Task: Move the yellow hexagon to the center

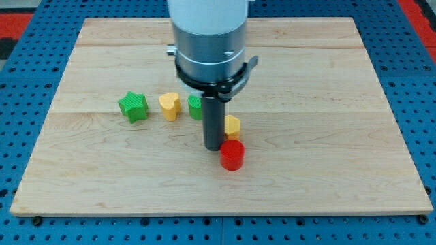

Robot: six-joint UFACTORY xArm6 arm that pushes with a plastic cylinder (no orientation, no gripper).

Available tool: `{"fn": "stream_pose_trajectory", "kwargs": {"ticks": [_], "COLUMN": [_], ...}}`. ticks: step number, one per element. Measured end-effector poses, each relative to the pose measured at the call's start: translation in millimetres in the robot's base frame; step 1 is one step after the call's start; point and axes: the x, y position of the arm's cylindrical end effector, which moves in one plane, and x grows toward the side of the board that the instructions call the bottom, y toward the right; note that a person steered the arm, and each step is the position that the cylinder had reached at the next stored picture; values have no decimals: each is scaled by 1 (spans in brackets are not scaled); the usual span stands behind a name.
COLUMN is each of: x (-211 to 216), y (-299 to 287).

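Observation:
The yellow hexagon (pixel 233 126) lies near the board's middle, partly hidden behind my rod. My tip (pixel 213 147) rests on the board just left of the hexagon and touches or nearly touches it. A red cylinder (pixel 231 155) stands right below the hexagon, at the lower right of my tip. A green block (pixel 195 107), its shape hidden by the rod, sits up and left of my tip. A yellow heart (pixel 169 105) lies left of that, and a green star (pixel 133 107) further left.
The blocks lie on a light wooden board (pixel 327 156) set on a blue pegboard table (pixel 415 82). The arm's grey and white body (pixel 208 41) hangs over the board's top middle and hides part of it.

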Motion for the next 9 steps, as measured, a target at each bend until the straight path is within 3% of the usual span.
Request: {"fn": "stream_pose_trajectory", "kwargs": {"ticks": [6, 9], "x": [-6, -29], "y": [39, 40]}}
